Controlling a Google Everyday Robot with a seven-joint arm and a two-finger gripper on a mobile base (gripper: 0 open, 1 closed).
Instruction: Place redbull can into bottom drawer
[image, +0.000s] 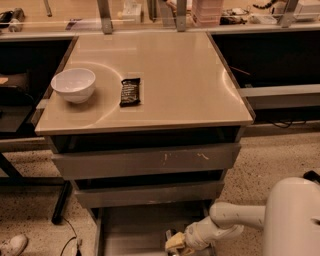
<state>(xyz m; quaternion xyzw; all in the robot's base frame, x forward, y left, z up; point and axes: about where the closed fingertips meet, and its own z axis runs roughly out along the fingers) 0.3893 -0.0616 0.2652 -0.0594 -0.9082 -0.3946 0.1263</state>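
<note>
— White bowl (73, 84) far left on the counter (180, 70), dark candy bar (130, 91) just beside it on the right. Neither is part of the job imo.
— And below?
— Top drawer front (145, 161) & middle drawer front (150, 194) are shut. The bottom drawer (130, 231) is pulled out w/ grey floor showing on its left, so sth can be set down in it.
— Where's the gripper?
— The gripper (176, 243) sits low inside that drawer, right of centre, at the bottom edge of view. The arm (235, 220) reaches in from the robot body (295, 220) on the right, passing under the middle drawer, prob. why it's so low.
— And the redbull can?
— Not plainly visible. At the gripper. It's still gripped, not let go.
— So placing step, nearly done?
— Looks so. What's left: release, then back out w/o clipping the middle drawer.
</note>
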